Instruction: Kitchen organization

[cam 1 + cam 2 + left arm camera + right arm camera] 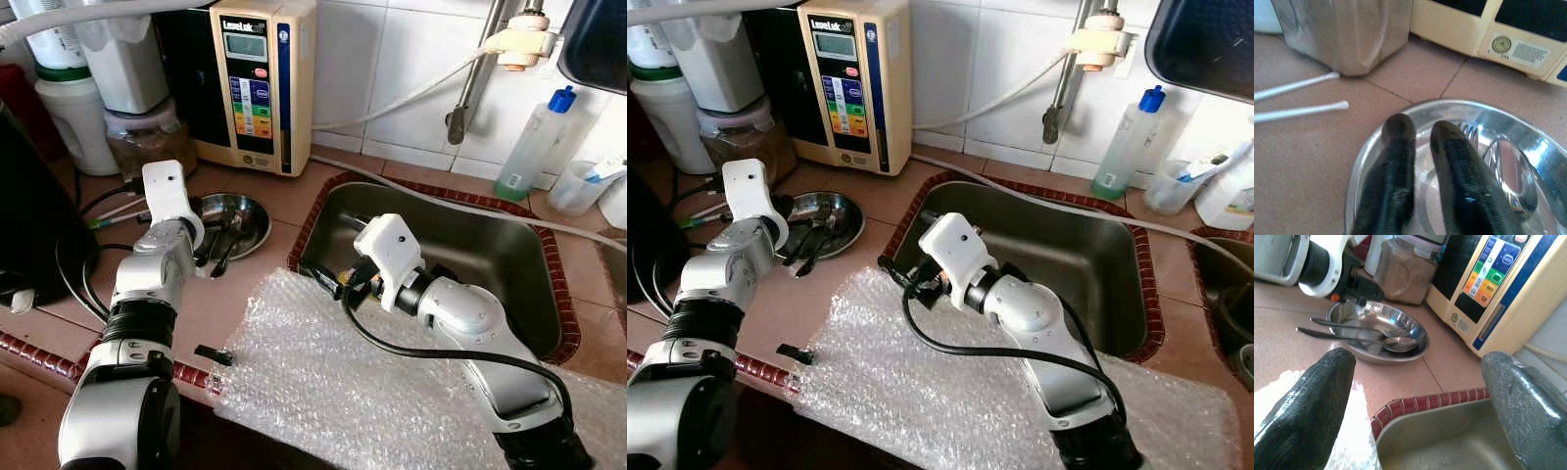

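A round steel plate (pixel 247 223) sits on the pink tiled counter, left of the sink. A fork (pixel 1469 130) and a spoon (pixel 1513 172) lie in it, handles poking over its near rim (pixel 1327 328). My left gripper (pixel 1420 129) hovers low over the plate's left part, its black fingers (pixel 1397 147) pressed close together with nothing between them. My right gripper (pixel 1418 357) hangs open and empty at the sink's left rim (pixel 312 230), above the edge of a bubble wrap sheet (pixel 323 382).
A cream water ionizer (pixel 255 78), a jar (pixel 147 137) and white containers line the back wall. The steel sink (pixel 490 255) lies right, with a blue-capped bottle (pixel 534 147) behind it. A small black piece (pixel 214 354) rests at the counter edge.
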### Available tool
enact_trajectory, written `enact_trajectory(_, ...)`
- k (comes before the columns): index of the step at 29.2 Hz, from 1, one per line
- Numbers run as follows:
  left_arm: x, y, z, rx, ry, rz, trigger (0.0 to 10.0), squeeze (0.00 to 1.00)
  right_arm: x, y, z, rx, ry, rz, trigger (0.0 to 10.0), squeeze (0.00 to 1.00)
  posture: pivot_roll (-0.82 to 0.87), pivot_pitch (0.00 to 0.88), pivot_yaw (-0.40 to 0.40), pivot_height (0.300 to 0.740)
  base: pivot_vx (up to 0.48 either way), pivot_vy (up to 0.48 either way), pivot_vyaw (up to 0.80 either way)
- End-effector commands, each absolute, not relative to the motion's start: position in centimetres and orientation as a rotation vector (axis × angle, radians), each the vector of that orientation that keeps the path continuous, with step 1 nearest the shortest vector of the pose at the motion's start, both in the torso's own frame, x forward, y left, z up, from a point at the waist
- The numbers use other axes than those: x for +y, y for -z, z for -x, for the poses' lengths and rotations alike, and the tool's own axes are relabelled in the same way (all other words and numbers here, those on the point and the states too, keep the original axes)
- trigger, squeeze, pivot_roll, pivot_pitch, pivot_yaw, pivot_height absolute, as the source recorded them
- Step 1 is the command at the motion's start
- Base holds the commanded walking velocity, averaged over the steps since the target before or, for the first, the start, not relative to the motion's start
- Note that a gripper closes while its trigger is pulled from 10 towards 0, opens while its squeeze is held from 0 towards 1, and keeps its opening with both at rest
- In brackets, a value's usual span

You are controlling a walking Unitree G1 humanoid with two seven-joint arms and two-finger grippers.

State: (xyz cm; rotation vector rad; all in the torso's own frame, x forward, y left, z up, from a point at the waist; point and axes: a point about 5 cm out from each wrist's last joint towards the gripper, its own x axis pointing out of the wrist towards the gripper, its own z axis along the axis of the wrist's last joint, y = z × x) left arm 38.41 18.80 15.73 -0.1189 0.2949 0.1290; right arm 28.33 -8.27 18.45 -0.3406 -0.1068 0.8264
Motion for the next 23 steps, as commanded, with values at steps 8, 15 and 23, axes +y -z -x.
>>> enact_trajectory(8, 17.0, -15.6, -39.0, 0.368, -0.053, 0.117, 10.0, 1.00, -8.4, -18.7, -28.3, -0.115, -0.831, 0.353, 10.0, 0.00, -0.02, 0.000, 0.029, 0.740, 0.000, 0.000, 0.00)
enact_trajectory(15, 17.0, -14.7, -38.7, 0.424, -0.052, 0.087, 10.0, 1.00, -8.4, -18.4, -28.0, -0.106, -0.837, 0.352, 10.0, 0.00, -0.02, 0.000, 0.036, 0.740, 0.000, 0.000, 0.00)
enact_trajectory(23, 17.8, -14.4, -38.7, 0.436, -0.075, 0.069, 10.0, 0.00, -8.3, -18.3, -28.0, -0.102, -0.842, 0.352, 10.0, 0.00, -0.01, 0.000, 0.032, 0.740, 0.000, 0.000, 0.00)
